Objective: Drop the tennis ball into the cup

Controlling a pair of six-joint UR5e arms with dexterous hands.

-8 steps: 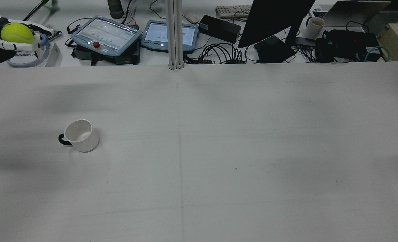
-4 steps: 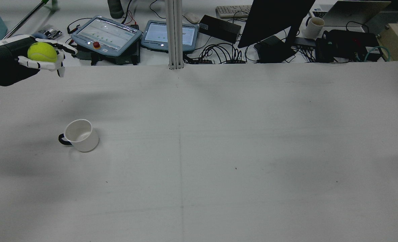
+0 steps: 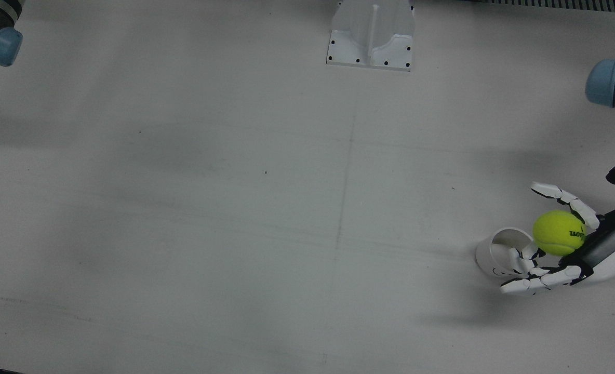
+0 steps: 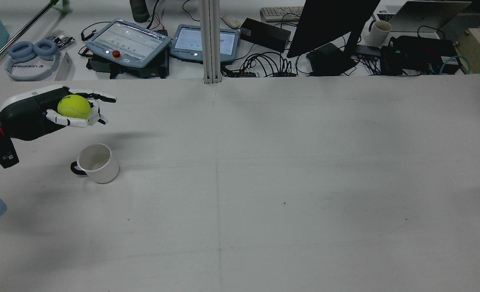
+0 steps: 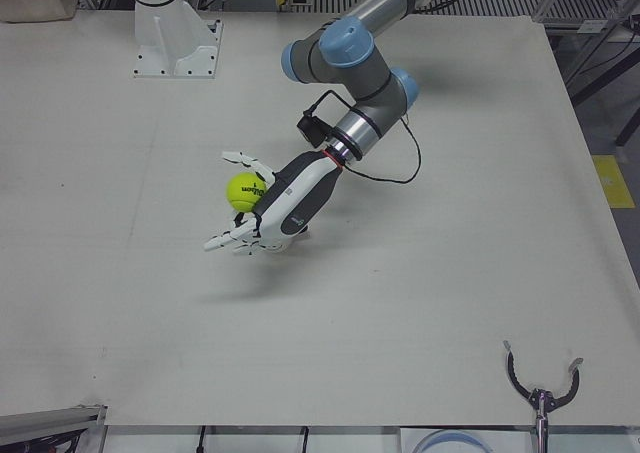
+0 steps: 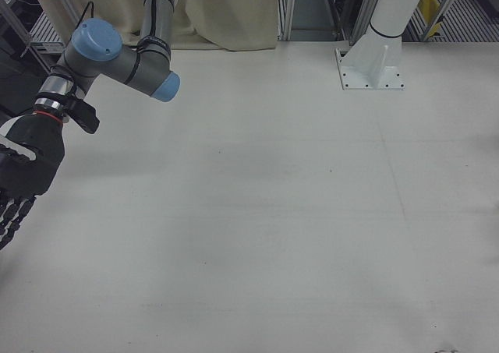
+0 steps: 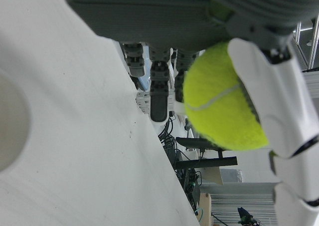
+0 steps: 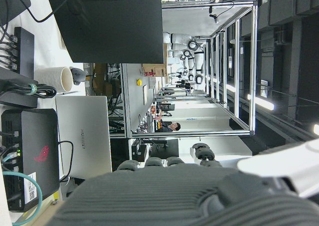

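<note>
My left hand (image 4: 49, 113) is shut on the yellow-green tennis ball (image 4: 74, 106), cupping it in the air with the fingers spread around it. The white cup (image 4: 96, 163) with a dark handle stands upright on the table, nearer than the hand and slightly to its right. In the front view the ball (image 3: 559, 232) hangs just beside the cup's rim (image 3: 499, 249), and the hand (image 3: 562, 262) overlaps the cup. The left hand view shows the ball (image 7: 224, 101) against the palm. My right hand (image 6: 19, 181) hangs at the right-front view's left edge, holding nothing, fingers extended.
Behind the table's far edge is a desk with two teach pendants (image 4: 128, 40), a monitor (image 4: 329, 28), cables and headphones (image 4: 31, 50). A white post base (image 3: 370, 36) stands at the robot's side. A claw tool (image 5: 540, 393) lies near the operators' edge.
My left hand has carried the ball down and to the right, from beyond the table's far left edge to just above and behind the cup. The cup has not moved.
</note>
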